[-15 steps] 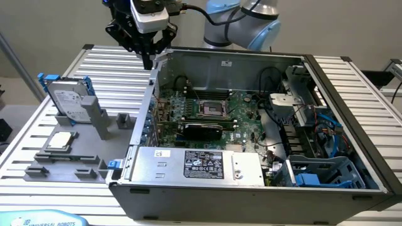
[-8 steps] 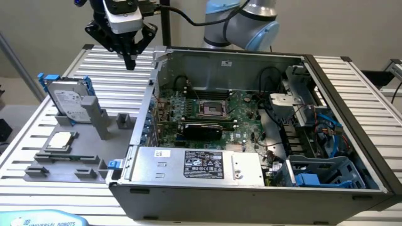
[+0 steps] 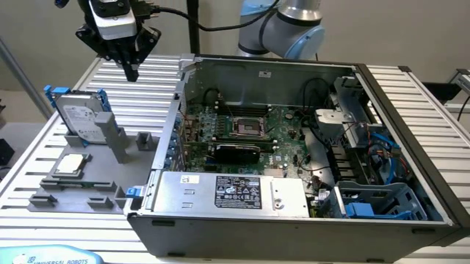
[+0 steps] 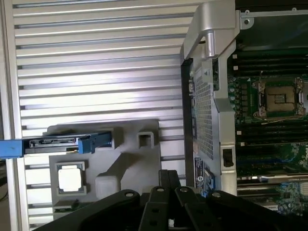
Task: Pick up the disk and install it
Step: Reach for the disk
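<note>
Above the slatted table (image 3: pixel 26 165), toward the exterior view's left, the gripper (image 3: pixel 132 70) hung well apart from everything. Jaws drawn together to a narrow point, nothing held, nothing touched. Below it the disk (image 3: pixel 79 116) stood on edge in a grey fixture (image 3: pixel 110 168), blue rails along its sides, white label facing out. CPU chip (image 3: pixel 70 164) lay flat in the same fixture, near the disk. Open computer case (image 3: pixel 294 236) sat just beside the fixture, on the exterior view's right. Wrist view: gripper (image 4: pixel 167 180) closed and empty, disk (image 4: pixel 62 143) seen edge-on.
</note>
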`<state>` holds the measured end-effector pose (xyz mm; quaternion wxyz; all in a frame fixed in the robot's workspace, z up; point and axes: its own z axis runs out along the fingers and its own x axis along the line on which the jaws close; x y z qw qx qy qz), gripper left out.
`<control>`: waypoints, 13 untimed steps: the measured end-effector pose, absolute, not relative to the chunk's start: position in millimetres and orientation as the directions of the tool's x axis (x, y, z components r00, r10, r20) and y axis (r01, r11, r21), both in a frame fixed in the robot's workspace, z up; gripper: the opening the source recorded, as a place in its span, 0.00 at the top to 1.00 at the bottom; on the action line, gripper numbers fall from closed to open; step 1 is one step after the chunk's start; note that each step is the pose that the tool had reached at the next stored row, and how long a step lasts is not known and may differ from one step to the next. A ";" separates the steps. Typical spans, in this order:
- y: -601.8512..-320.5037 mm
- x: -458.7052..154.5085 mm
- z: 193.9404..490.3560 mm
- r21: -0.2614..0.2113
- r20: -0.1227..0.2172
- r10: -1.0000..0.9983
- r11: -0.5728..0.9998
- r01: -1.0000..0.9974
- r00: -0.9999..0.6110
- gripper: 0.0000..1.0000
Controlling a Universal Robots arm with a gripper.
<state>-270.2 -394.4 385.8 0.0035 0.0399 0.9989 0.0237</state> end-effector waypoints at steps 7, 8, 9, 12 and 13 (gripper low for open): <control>-391.8 -301.9 383.3 0.047 0.001 0.080 0.996 0.080 -0.997 0.89; -391.3 -306.4 383.0 0.047 0.002 0.080 0.996 0.080 -0.997 0.89; -390.9 -310.9 382.6 0.047 0.003 0.080 0.996 0.080 -0.997 0.89; -389.5 -324.5 381.6 0.047 0.005 0.080 0.996 0.080 -0.997 0.89; -388.9 -329.0 381.1 0.047 0.006 0.080 0.996 0.080 -0.997 0.89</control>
